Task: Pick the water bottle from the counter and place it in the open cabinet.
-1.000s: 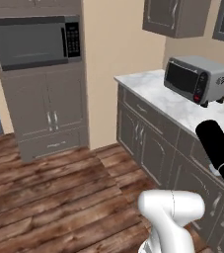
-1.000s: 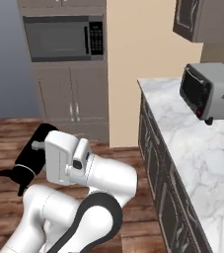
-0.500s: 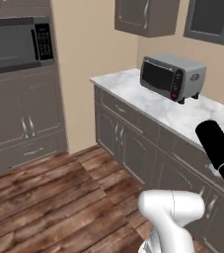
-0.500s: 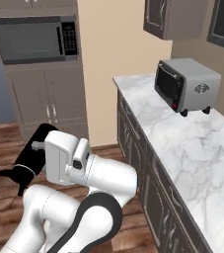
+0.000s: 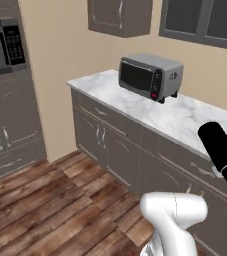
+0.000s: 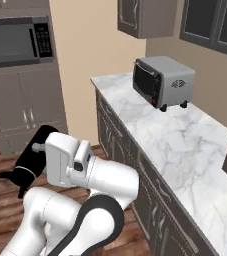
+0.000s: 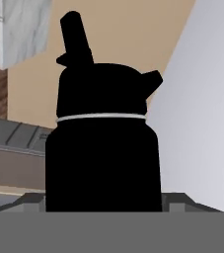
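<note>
Black, hard and probably slick bottle tipped on its side between the jaws, clamped low on its body by the gripper (cap loop at the other end), likely light, better gripped mid-body.

Water bottle: base cut off at the bottom of the hand view; its bulk hides what lies behind it; gripper fingertips mostly masked by the bottle, so jaw contact cannot be told; counter runs out of the right edge in the left base view; its far end is unseen; microwave cropped by the left edge; window panels cut by the top and right edges; toaster oven logo too small to read.
</note>
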Controlling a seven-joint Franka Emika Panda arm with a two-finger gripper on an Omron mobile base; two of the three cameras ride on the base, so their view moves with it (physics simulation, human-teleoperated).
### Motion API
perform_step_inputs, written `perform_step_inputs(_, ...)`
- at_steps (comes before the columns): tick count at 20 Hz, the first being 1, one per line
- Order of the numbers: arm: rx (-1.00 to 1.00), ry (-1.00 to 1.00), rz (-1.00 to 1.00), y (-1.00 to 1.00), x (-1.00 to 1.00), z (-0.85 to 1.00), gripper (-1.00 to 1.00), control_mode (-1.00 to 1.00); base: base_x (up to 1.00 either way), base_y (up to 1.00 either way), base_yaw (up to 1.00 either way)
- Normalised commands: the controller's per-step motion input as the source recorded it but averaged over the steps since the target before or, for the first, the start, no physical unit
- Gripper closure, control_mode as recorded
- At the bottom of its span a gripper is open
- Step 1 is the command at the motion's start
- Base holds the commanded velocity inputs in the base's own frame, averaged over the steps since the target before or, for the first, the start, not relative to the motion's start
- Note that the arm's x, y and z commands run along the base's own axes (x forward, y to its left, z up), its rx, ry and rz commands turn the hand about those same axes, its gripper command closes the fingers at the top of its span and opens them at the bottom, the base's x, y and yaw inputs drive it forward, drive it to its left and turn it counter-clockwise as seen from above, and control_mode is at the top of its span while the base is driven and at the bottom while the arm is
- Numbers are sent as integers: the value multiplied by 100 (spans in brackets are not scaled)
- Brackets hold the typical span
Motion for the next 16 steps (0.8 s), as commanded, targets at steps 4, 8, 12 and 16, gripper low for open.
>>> perform_step_inputs(4, 0, 0, 0, 0, 0, 0, 100, 100, 0, 0, -30)
perform_step_inputs(8, 0, 0, 0, 0, 0, 0, 100, 100, 0, 0, -30)
perform_step_inputs(12, 0, 0, 0, 0, 0, 0, 100, 100, 0, 0, -29)
perform_step_inputs(16, 0, 0, 0, 0, 0, 0, 100, 100, 0, -1, -29)
